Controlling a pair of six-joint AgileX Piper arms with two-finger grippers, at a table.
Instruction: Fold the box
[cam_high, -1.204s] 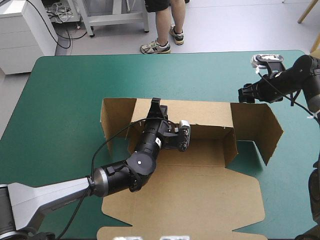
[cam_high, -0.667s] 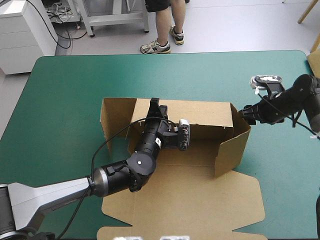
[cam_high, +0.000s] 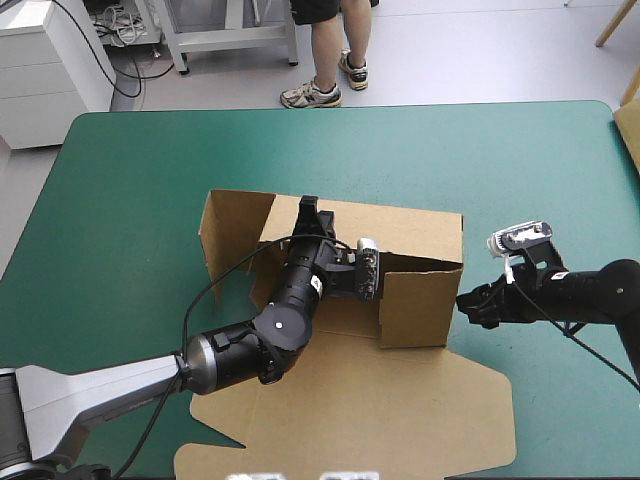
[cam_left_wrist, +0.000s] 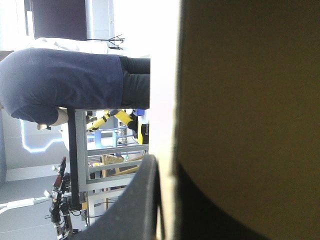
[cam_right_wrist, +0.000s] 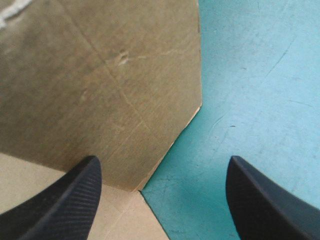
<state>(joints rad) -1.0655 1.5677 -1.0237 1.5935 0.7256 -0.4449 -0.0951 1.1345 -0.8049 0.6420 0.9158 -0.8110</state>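
Atop teal-green cover (cam_high: 150, 180), creased brown box (cam_high: 420, 300), back wall (cam_high: 400, 228) within clenched left gripper (cam_high: 309, 204), right gripper (cam_right_wrist: 162, 164) agape

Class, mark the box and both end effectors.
box (cam_high: 420, 305): high view, raised right wall.
left end effector (cam_high: 311, 206): high view, fingertips on back wall.
right end effector (cam_right_wrist: 162, 165): right wrist view, between its open fingers.

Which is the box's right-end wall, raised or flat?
Raised: on the box, the right-end wall stands upright, turned in across that end; the open right tool sits just outside it.
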